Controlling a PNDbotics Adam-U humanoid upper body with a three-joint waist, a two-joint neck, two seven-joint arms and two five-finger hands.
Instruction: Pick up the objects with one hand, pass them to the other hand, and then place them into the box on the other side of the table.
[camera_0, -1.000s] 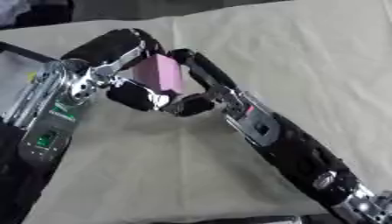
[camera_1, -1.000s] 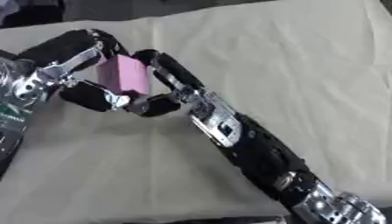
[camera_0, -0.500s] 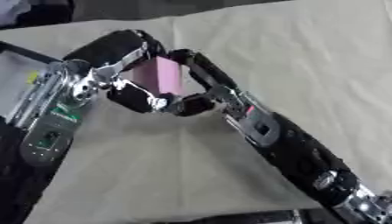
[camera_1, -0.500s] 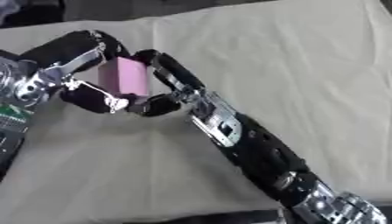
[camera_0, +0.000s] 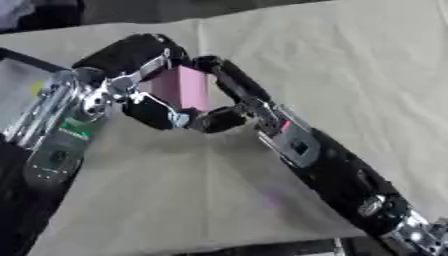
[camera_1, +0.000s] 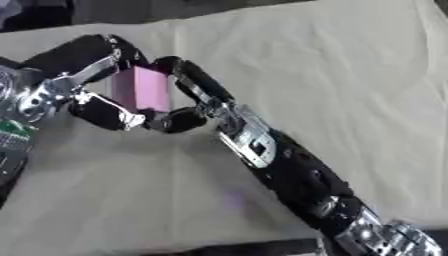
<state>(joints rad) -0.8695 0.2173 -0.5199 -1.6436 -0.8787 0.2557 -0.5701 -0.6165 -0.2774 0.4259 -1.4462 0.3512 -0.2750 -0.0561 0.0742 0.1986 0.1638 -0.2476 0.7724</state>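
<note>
A pink cube-shaped block (camera_0: 179, 91) sits between the two robot hands, above the worktop (camera_0: 350, 75) covered in a creased beige cloth. The left robot hand (camera_0: 131, 85), black with silver joints, comes in from the left; its curled fingers wrap over the block's top and left side, and its thumb lies beneath the block. The right robot hand (camera_0: 229, 97), reaching up from the lower right, has its fingers curled along the block's right edge and its thumb tucked under the lower corner. Both robot hands touch the block at once, their fingertips close together just beneath it.
</note>
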